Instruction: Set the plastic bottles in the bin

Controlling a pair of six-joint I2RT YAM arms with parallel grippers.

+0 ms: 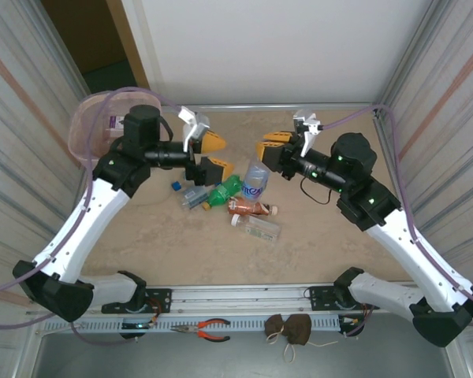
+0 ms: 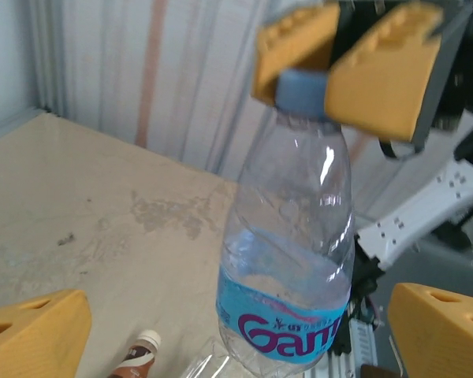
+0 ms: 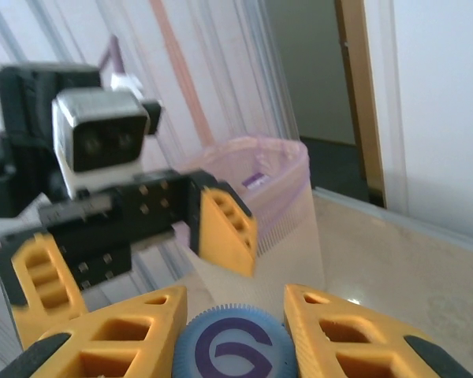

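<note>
My right gripper [image 1: 270, 146] [image 3: 233, 335] is shut on the blue cap [image 3: 235, 353] of a clear plastic bottle [image 1: 255, 181] [image 2: 292, 236] with a blue label, which hangs off the table. My left gripper [image 1: 215, 155] [image 2: 236, 339] faces it, open, its yellow fingers [image 2: 33, 335] spread wide on either side of the bottle without touching it. The right gripper [image 2: 303, 83] pinches the cap from the side in the left wrist view. The pale pink bin [image 1: 91, 126] [image 3: 277, 183] stands at the far left behind the left arm. More bottles lie mid-table: green [image 1: 225, 191], brown [image 1: 251, 207], clear [image 1: 262, 228].
A small bottle with a blue cap [image 1: 191, 195] lies by the green one. Corrugated walls close in both sides. Red-handled pliers [image 1: 206, 329] and a brown pouch [image 1: 290, 329] lie on the ledge in front of the rail.
</note>
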